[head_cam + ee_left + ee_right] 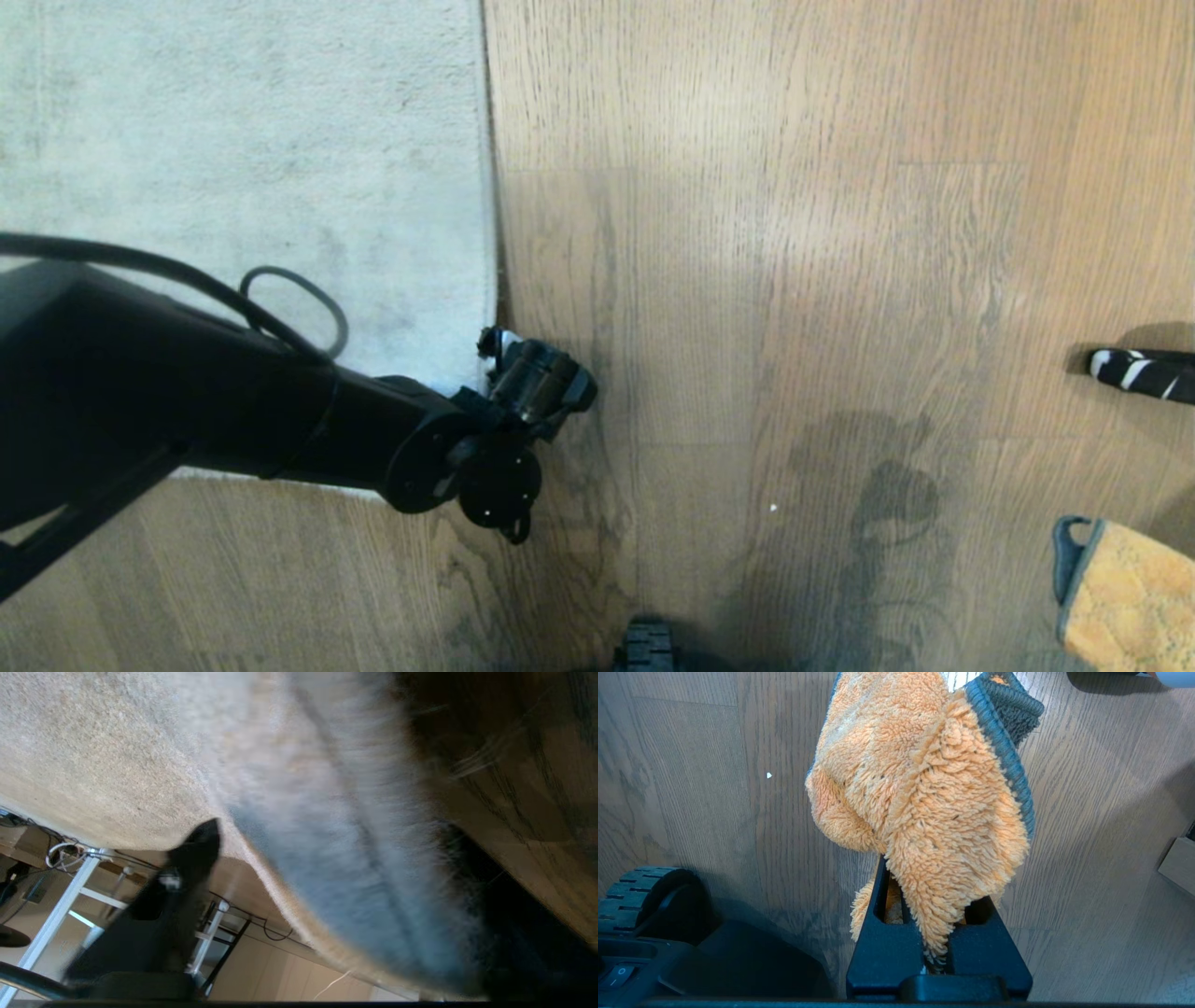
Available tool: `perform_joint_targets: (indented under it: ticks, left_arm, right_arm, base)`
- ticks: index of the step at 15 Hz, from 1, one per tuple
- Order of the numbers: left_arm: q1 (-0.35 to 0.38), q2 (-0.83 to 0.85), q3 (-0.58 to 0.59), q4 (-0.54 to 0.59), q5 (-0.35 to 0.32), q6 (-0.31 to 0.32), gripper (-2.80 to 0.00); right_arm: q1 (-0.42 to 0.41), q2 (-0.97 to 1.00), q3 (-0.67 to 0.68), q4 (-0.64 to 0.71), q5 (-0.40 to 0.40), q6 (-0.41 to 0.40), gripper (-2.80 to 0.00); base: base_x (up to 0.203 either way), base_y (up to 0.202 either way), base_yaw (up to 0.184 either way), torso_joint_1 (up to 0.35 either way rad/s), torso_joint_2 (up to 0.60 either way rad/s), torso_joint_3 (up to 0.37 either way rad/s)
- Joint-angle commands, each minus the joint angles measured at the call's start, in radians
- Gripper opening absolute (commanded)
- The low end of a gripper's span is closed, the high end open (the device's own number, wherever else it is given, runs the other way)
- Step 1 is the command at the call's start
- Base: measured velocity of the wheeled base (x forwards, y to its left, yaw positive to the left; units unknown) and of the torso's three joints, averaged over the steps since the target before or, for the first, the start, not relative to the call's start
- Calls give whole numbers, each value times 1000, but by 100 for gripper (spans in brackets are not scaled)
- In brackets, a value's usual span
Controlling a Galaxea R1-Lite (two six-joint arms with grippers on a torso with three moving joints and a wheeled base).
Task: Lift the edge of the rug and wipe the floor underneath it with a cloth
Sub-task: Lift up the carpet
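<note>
The pale grey rug (243,168) lies at the upper left on the brown wood-grain floor (794,280). Its straight rug edge (487,233) runs down to a corner beside my left gripper (495,353). In the left wrist view the blurred rug edge (355,868) sits between the jaws, which stand wide apart; one black finger (187,872) shows on the pile side. My right gripper (934,891) is shut on a fluffy orange cloth (920,788) with a dark grey border, hanging above the floor (691,788). That cloth (1130,597) also shows at the lower right of the head view.
A black-and-white striped object (1144,371) pokes in at the right edge. My base's ribbed black wheel (644,649) is at the bottom, also seen as a wheel (644,891) beside the right gripper. A small white speck (773,508) lies on the planks.
</note>
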Motion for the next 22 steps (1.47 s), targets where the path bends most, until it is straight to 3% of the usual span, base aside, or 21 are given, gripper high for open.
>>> perform_joint_targets:
  ticks: [1, 12, 22]
  left_arm:
    - [-5, 2, 1, 0, 7, -1, -280]
    - [-2, -39, 30, -2, 7, -2, -280]
    - [4, -250, 45, 0, -3, -1, -280]
  right_arm:
    - [1, 1, 0, 0, 1, -1, -280]
    - [0, 1, 0, 0, 1, -1, -280]
    - [0, 1, 0, 0, 1, -1, -280]
  base:
    - [0, 0, 0, 0, 0, 0]
    - [0, 0, 0, 0, 0, 0]
    - [0, 0, 0, 0, 0, 0]
